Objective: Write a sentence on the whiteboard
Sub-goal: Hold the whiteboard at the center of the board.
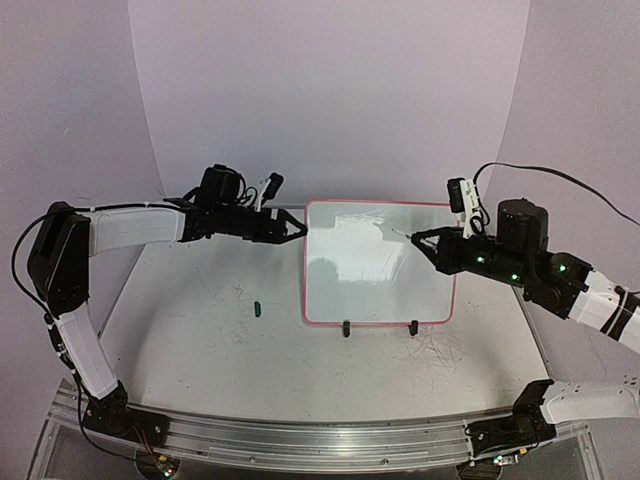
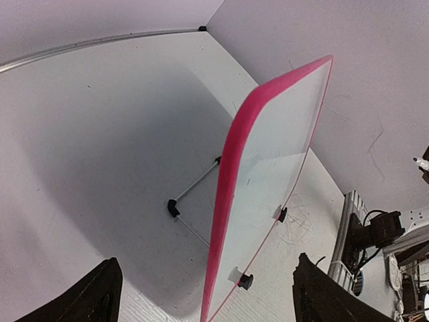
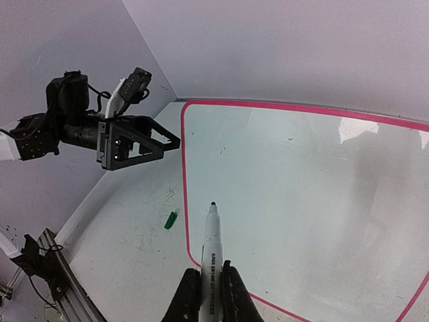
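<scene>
Right gripper (image 3: 211,276) is closed tight on a white marker (image 3: 212,238). The marker's dark tip points to 12 o'clock in the wrist view, over the lower left part of the whiteboard (image 1: 380,290). Whether the tip touches cannot be told. In the top view the right forearm enters slanting up and to the left from 4 o'clock, and its base sits at 5 o'clock.

Left gripper (image 1: 296,229) has its jaws spread wide, and the board's pink left edge passes between them without visible contact. Its forearm runs level toward 3 o'clock from an elbow at 9 o'clock.

The whiteboard stands tilted on two black feet (image 1: 346,329) at table (image 1: 200,340) centre. A green cap (image 1: 257,309) lies at the board's 8 o'clock.
</scene>
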You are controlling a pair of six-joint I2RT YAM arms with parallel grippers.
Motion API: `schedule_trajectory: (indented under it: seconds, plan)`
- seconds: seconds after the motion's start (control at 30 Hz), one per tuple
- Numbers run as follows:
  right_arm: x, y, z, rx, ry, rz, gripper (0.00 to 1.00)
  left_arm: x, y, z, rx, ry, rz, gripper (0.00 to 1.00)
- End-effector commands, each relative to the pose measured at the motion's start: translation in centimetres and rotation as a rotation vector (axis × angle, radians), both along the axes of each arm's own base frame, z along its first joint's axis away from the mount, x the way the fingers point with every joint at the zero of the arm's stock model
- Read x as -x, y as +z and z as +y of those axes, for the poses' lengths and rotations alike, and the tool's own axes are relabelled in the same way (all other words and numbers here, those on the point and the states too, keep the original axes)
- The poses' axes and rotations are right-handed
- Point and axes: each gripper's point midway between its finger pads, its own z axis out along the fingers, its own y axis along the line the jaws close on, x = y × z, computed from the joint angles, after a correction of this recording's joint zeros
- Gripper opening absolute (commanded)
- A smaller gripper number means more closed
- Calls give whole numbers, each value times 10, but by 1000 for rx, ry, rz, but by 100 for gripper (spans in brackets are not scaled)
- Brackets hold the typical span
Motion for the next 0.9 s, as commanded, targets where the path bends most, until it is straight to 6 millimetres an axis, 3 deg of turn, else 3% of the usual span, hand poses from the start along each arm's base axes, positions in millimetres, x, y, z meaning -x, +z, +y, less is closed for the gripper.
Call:
schedule_trajectory:
  seconds: [0.0, 0.2, 0.47, 0.63, 0.87]
  plan:
    - [1, 26, 5, -28, 28, -55, 0, 6, -2, -10, 53, -86, -23, 86]
    - [3, 22, 5, -19, 22, -46, 0, 8, -5, -14, 66, -111, -11, 76]
    - [5, 13, 16, 10, 32, -42, 0, 15, -2, -22, 115, -176, 21, 74]
    - [5, 16, 24, 15, 51, -54, 0, 17, 1, -28, 149, -219, 31, 65]
    - [5, 18, 31, 19, 57, -64, 0, 2, 13, -21, 194, -210, 26, 60]
